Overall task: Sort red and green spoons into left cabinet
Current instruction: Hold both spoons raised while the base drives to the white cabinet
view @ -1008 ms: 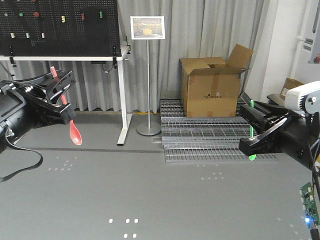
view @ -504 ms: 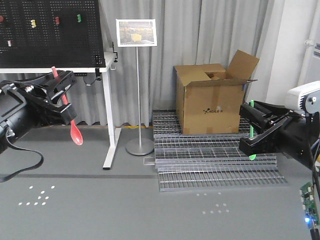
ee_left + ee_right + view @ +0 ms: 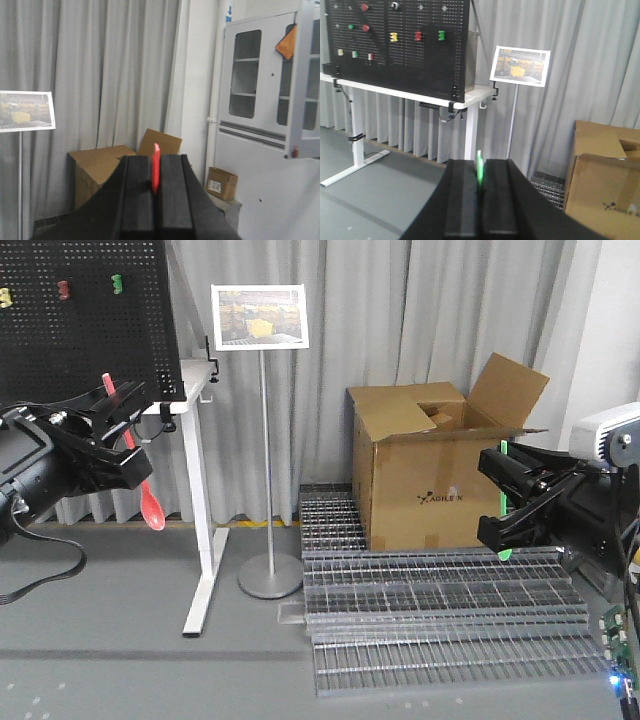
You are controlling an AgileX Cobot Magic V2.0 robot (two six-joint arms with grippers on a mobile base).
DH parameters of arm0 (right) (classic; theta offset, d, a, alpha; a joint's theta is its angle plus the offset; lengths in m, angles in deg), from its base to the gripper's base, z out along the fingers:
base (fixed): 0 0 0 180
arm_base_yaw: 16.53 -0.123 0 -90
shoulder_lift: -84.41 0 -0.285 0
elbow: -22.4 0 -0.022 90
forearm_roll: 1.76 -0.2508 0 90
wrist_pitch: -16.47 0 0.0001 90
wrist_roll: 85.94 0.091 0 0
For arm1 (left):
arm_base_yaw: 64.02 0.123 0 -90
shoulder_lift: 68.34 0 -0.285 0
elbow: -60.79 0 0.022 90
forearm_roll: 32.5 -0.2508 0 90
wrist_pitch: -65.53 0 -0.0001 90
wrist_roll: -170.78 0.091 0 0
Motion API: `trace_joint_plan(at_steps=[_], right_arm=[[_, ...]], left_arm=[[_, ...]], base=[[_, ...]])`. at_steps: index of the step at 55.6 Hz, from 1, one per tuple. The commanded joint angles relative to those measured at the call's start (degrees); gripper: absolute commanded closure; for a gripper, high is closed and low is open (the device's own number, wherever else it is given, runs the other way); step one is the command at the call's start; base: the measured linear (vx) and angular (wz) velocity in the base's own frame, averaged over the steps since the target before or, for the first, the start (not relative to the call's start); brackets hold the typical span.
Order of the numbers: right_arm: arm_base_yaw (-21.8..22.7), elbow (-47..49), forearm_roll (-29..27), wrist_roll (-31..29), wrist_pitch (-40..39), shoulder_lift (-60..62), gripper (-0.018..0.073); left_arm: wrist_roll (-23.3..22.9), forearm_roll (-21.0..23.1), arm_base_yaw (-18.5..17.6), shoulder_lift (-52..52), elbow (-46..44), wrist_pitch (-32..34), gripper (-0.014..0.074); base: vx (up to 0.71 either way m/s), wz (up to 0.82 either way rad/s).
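My left gripper (image 3: 130,430) is shut on a red spoon (image 3: 151,506), which hangs bowl down with its handle tip sticking up above the jaws. In the left wrist view the red spoon (image 3: 156,167) stands edge-on between the closed fingers (image 3: 139,195). My right gripper (image 3: 495,495) is shut on a green spoon (image 3: 504,502). Its handle also shows between the fingers in the right wrist view (image 3: 479,172). A white cabinet (image 3: 260,110) with glass doors stands at the right of the left wrist view, one door (image 3: 306,80) swung open.
A brown cardboard box (image 3: 430,490) with open flaps stands on stacked metal grates (image 3: 440,625). A sign stand (image 3: 262,440) and a white desk (image 3: 198,540) with a black pegboard (image 3: 90,320) are to the left. A small box (image 3: 220,182) sits by the cabinet.
The whole scene has shifted: pegboard and sign stand slid left, the box grew larger and moved down, and the floor dots left view. Both grippers still hold their spoons in the same pose.
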Motion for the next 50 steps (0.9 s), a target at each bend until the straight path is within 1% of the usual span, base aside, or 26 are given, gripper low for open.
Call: trace_joint_plan(at_steps=[1, 25, 50], right_arm=[[0.0, 1.5, -1.3, -0.1, -3.3, 1.5, 0.0568], [0.0, 1.5, -1.3, -0.1, -3.1, 1.5, 0.0568], [0.0, 1.5, -1.3, -0.1, -3.1, 1.5, 0.0568]], left_arm=[[-0.3, 1.1, -0.2, -1.8, -1.7, 3.9, 0.0603], [-0.3, 1.1, -0.2, -1.8, -1.7, 3.9, 0.0603], [-0.3, 1.1, -0.2, -1.8, -1.7, 3.9, 0.0603]], base=[[0.56, -0.03], [0.52, -0.09], [0.44, -0.27]])
